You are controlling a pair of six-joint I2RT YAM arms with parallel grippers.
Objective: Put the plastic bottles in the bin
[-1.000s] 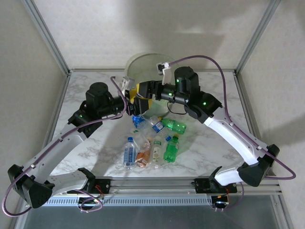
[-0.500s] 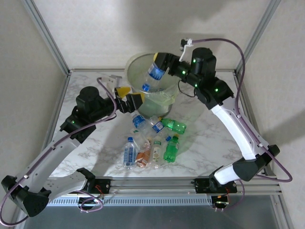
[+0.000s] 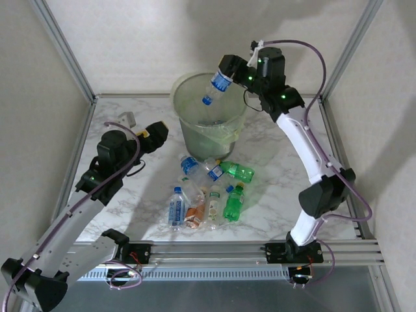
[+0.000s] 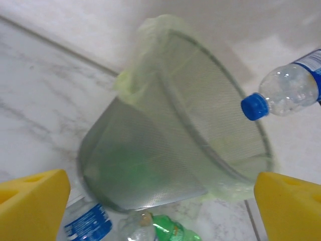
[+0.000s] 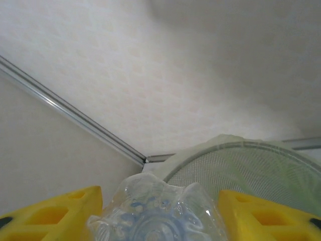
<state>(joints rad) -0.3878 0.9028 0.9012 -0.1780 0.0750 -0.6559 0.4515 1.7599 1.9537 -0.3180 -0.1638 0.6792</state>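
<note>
Held a bottle (image 3: 218,83) cap-down over the bin (image 3: 195,133), above the mouth toward its 1 o'clock rim, base pinched between the right gripper's (image 3: 227,70) yellow pads (image 5: 60,211). Found the bin at the table's (image 3: 292,208) 12 o'clock edge, something green dimly visible through its wall. Counted roughly ten more bottles in a heap (image 3: 208,194) on the marble at the bin's 6 o'clock. Hung the left gripper (image 3: 156,132) at the bin's 8 o'clock, spread wide with nothing between its pads. Looked like the drop itself. Called next, by this reading, for parting the right pads, perhaps after a nudge toward the bin's centre, then for a reach to the heap.
</note>
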